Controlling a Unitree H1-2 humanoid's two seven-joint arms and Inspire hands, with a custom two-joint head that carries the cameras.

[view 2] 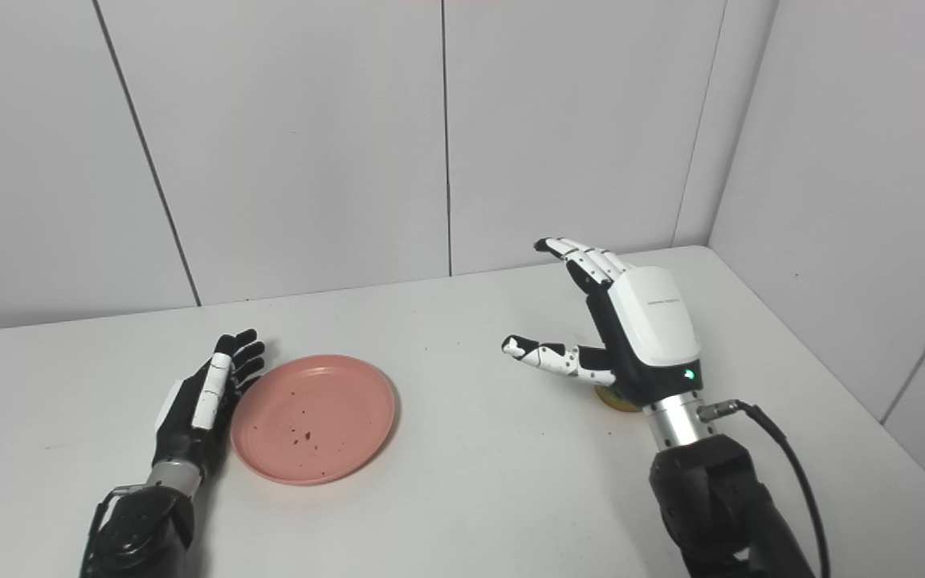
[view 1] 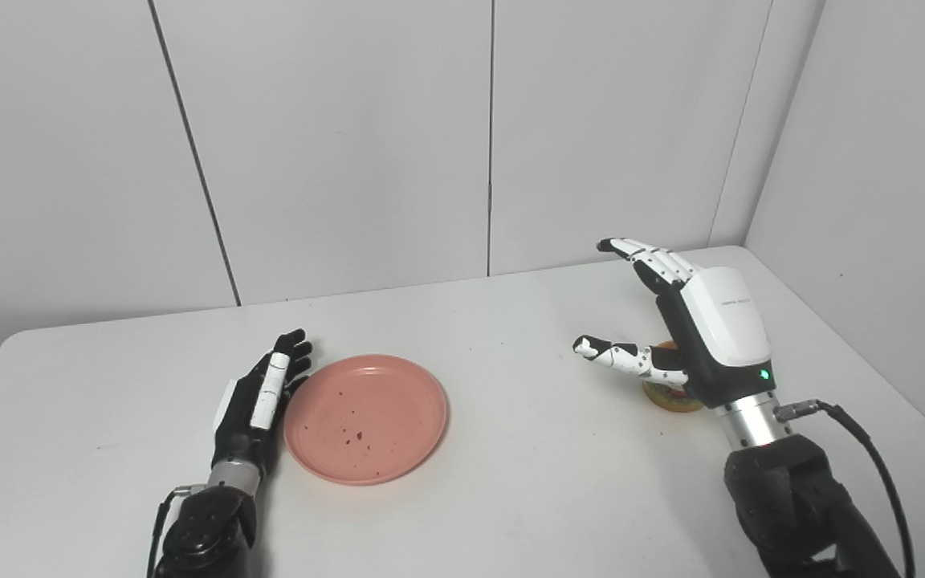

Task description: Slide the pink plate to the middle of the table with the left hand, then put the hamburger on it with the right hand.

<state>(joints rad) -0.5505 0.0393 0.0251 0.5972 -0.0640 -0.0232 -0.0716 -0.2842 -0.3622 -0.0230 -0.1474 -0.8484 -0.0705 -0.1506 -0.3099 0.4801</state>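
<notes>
Meanwhile right hand (view 1: 703, 329) hovers open-fingered over hamburger (view 1: 669, 393).

The white-and-black right hand (view 1: 699, 337) covers most of the round tan hamburger (view 1: 671, 395); its layers probably can't be read.

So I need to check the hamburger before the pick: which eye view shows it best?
The left eye view. There the hamburger peeks out left of the open right hand, showing bun and edge on the table. In the right eye view only a thin sliver shows beneath the wrist.
</notes>
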